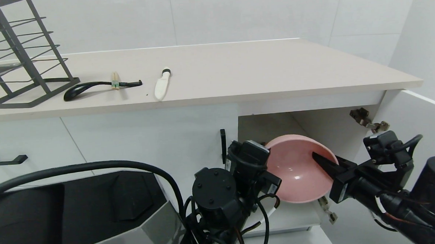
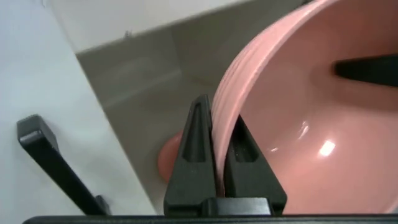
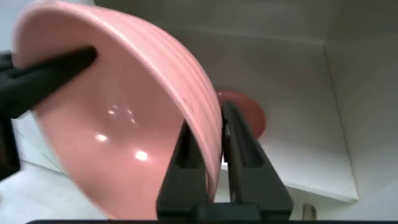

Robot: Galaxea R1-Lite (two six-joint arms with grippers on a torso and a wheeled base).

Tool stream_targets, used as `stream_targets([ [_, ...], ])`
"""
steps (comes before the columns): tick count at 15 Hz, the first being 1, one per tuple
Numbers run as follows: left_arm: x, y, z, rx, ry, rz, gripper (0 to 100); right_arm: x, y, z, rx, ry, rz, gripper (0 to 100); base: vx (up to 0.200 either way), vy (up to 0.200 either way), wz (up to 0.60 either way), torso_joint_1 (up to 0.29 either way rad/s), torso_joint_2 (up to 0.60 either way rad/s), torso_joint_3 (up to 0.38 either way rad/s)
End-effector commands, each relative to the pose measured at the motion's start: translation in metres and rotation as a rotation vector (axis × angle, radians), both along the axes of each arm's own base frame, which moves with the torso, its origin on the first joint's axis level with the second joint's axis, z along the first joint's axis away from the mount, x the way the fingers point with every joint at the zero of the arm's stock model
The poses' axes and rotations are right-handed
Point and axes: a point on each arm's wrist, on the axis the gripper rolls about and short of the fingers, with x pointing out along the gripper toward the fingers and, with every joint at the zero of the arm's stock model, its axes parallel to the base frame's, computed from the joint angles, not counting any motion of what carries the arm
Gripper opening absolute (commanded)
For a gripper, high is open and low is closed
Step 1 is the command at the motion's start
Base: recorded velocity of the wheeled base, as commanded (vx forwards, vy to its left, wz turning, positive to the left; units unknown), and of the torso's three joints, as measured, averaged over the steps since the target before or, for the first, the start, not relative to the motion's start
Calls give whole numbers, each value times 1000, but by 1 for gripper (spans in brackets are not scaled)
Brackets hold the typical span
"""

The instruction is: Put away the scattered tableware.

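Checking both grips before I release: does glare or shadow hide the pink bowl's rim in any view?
Head view: a couple of small glints on the pink bowl inner wall, rim plain to see; the cabinet behind it is shaded. Left wrist view: two glints inside the bowl, rim plain in the left hand. Right wrist view: several glints inside, rim plain in the right hand.

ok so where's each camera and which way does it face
Head view: on the head, facing forward and down at counter and open cabinet; both arms show.
Left wrist view: behind the left gripper, shut on the pink bowl rim, facing into the cabinet.
Right wrist view: same, behind the right gripper on the opposite rim.
Both wrist views share the bowl and a pink dish inside.
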Motion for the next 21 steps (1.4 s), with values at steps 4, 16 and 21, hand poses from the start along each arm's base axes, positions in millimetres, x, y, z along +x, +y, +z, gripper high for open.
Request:
stream_targets([
  [4,-4,3,-1,22,4,-5,100,6,-6,-2,0,6,-31,0,0,0,0,0,0,0],
  [16,-56,56,42,34,-8,-97,100,29,-18,-38,96,211,-159,0,0,0,0,0,0,0],
  [21,-56,127,24,246,-39,-492,100,33,-15,-38,226,252,-180,0,0,0,0,0,0,0],
])
